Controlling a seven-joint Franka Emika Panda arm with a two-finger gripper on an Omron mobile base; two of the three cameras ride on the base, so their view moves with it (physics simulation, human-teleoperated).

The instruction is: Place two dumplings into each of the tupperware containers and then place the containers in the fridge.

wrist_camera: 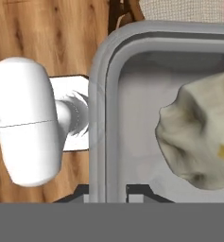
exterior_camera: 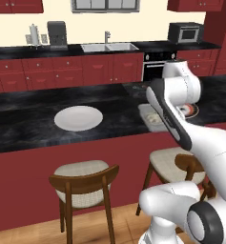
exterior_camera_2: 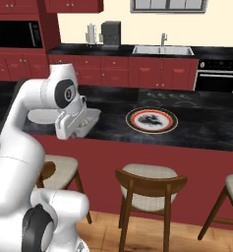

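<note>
2 dumplings [wrist_camera: 198, 137] lay inside the tupperware container [wrist_camera: 104, 94]; gripper [wrist_camera: 107, 193] jaws were clamped on its rim.

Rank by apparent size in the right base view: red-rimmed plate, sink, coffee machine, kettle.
1. Red-rimmed plate, nearest the camera, which inflates it.
2. Sink.
3. Coffee machine.
4. Kettle, narrower than the coffee machine beside it.

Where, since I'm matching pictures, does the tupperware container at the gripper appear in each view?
Left base view: tupperware container right of centre.
Right base view: left of centre.
Hand view: centre and right, gripper on its rim.
Shared landmark: red-rimmed plate, to its right in both base views.
</note>
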